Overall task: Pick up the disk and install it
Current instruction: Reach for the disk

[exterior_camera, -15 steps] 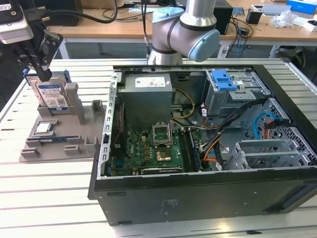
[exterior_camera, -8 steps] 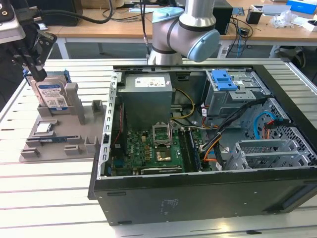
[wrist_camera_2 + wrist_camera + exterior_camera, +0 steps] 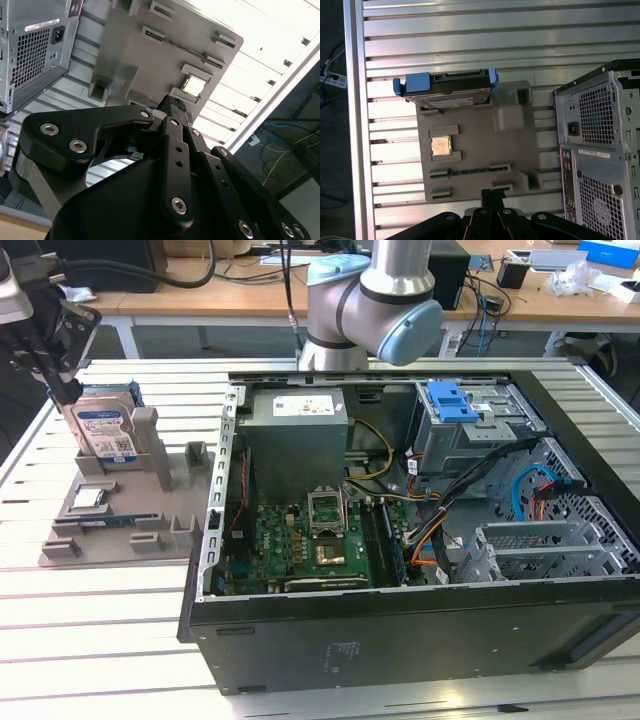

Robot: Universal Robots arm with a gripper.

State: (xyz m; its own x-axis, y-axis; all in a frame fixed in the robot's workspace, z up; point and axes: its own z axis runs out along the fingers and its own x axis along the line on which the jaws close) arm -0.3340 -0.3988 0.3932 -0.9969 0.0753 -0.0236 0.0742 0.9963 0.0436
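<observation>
Gripper [image 3: 492, 193] shut, empty, hangs above gray tray [image 3: 520, 150]. Disk [image 3: 447, 90] stands on its side in slot at tray's back edge, small square chip [image 3: 441, 145] in front. I'd say you should: open wide, come down over disk's top, line up w/ its flat sides, pinch middle, lift straight. Disk: silver, blue frame at ends, white-blue label.

No legible text; print on disk [image 3: 103, 432] too small.
</observation>
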